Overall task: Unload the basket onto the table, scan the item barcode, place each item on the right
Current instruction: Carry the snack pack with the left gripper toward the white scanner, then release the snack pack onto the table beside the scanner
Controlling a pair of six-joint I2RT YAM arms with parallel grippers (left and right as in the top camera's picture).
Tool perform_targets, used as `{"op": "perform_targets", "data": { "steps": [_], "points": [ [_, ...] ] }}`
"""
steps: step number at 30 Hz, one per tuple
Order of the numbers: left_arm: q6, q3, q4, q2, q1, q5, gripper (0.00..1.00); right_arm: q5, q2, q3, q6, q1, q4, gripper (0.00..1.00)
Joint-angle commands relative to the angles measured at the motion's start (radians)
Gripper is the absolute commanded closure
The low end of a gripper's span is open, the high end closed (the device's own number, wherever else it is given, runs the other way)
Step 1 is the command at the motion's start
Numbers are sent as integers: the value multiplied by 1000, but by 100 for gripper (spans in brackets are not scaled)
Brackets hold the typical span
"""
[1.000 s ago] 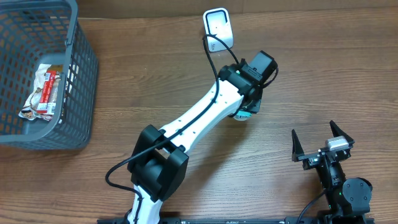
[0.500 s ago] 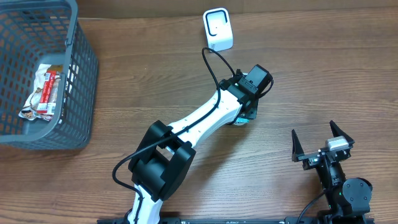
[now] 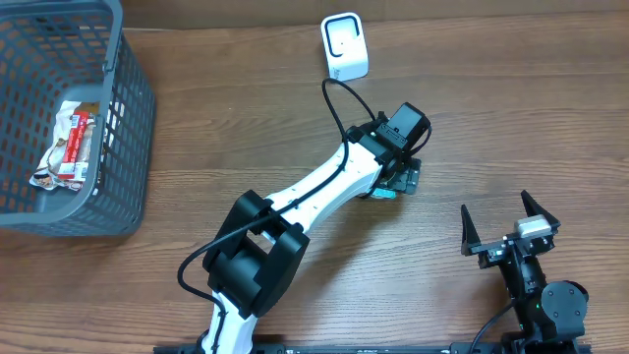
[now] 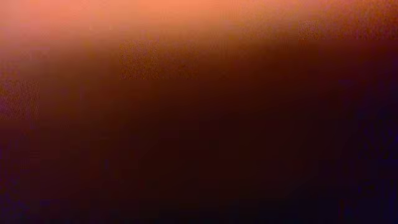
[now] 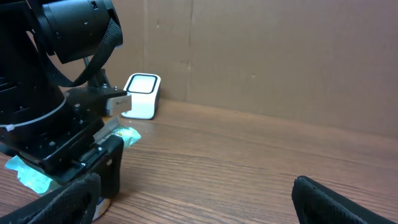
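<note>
Overhead, brown wooden table [image 3: 246, 118] bears scanner [image 3: 345, 46] and basket [image 3: 130, 123].

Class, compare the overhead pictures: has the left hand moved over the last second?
Yes. The left hand has pulled back from the white scanner, toward the bottom of the view.

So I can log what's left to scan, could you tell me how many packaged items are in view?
2. One snack packet lies inside the grey basket at the left; one teal packet lies on the table beneath the left arm. Others may be hidden.
</note>
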State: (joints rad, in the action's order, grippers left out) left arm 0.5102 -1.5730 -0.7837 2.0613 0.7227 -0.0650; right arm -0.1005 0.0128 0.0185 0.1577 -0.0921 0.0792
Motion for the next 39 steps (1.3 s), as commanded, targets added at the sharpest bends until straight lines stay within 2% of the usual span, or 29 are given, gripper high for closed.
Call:
{"op": "perform_targets", "data": {
  "steps": [1, 15, 19, 26, 30, 33, 34, 39],
  "points": [
    [-17, -13, -2, -25, -22, 49, 0, -2, -10, -11, 5, 2, -5, 0],
    [-110, -19, -17, -248, -29, 55, 0, -3, -9, -11, 5, 2, -5, 0],
    [-157, -19, -22, -256, -30, 54, 0, -2, -9, -11, 5, 2, -5, 0],
    [-174, -20, -43, -245, -53, 4, 7, -2, -9, -11, 5, 2, -5, 0],
    [-181, -45, -53, -264, -126, 10, 7, -2, -9, -11, 5, 2, -5, 0],
    [-231, -85, -73, -294, -213, 10, 7, -2, -9, -11, 5, 2, -5, 0],
    [-282, -121, -90, -313, -280, 9, 6, -2, -9, -11, 5, 2, -5, 0],
    [-378, -271, -164, -363, -504, -2, 2, -3, -9, -11, 5, 2, -5, 0]
  ]
}}
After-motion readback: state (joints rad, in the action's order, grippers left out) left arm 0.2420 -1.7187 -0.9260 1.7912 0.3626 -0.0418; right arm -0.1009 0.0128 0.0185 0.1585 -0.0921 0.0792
